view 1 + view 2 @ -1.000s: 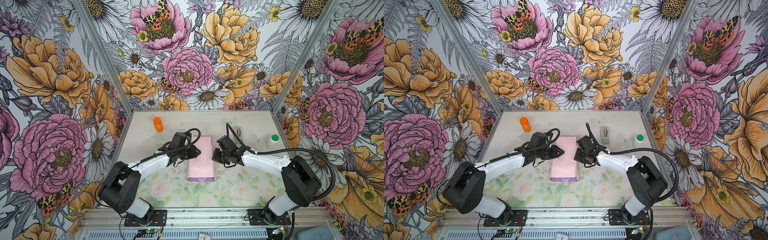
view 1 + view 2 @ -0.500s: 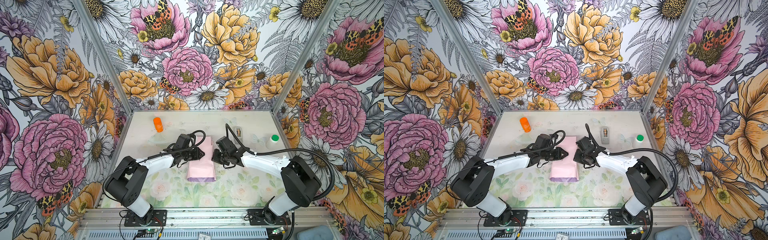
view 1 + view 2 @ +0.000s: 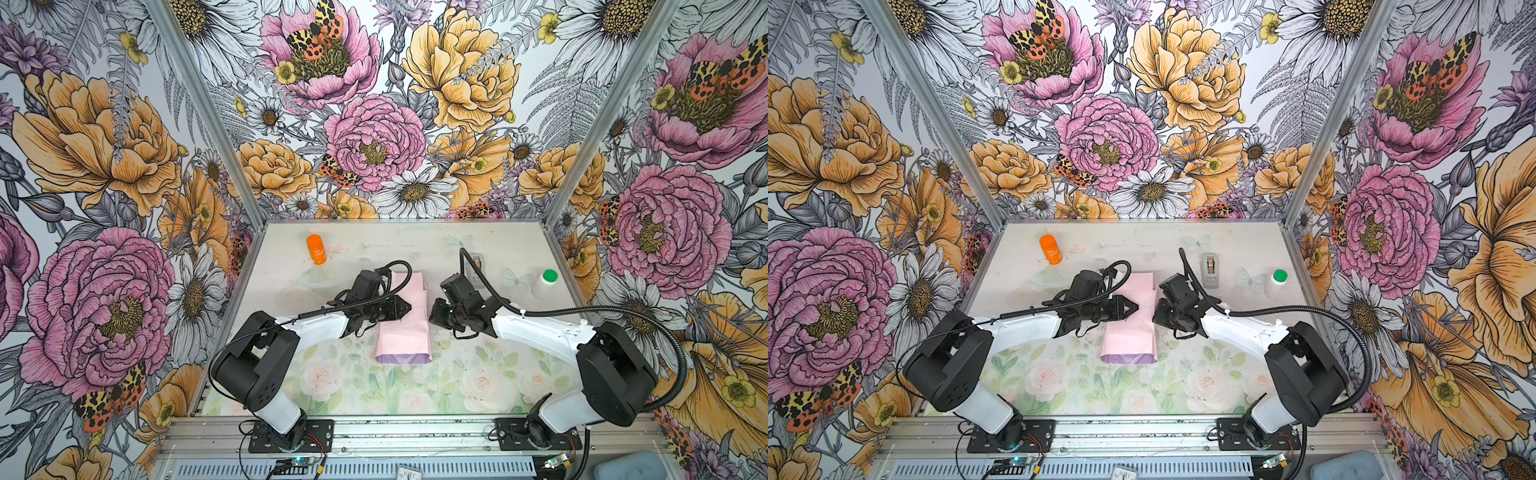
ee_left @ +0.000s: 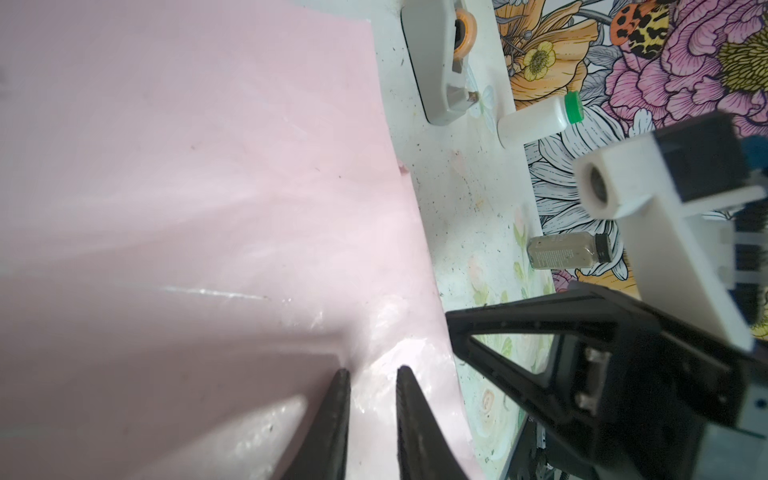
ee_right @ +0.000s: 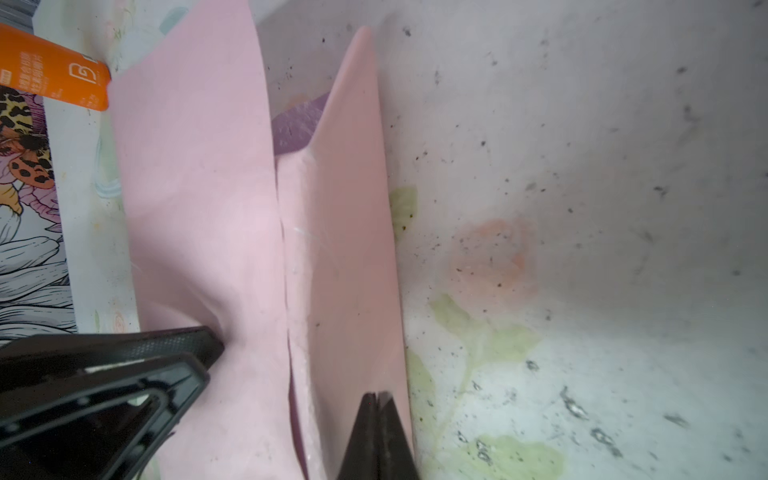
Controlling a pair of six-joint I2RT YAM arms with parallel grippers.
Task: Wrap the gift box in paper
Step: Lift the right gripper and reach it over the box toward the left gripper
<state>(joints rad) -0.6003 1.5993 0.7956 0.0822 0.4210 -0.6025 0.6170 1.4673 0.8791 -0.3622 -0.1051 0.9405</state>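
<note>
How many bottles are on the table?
3: orange bottle back left, green-capped white bottle at right, and a black-capped bottle seen only in the left wrist view; others may be hidden.

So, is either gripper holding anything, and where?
The right gripper is shut and empty, beside the paper's right side; left gripper only presses on it.

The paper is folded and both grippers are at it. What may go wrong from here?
The flaps of the paper gape at one end, lilac showing between; if the left gripper lifts, they may spring open.
Its tips dent the sheet and might tear it.
The shut right gripper at the flap's edge may drag it sideways.
</note>
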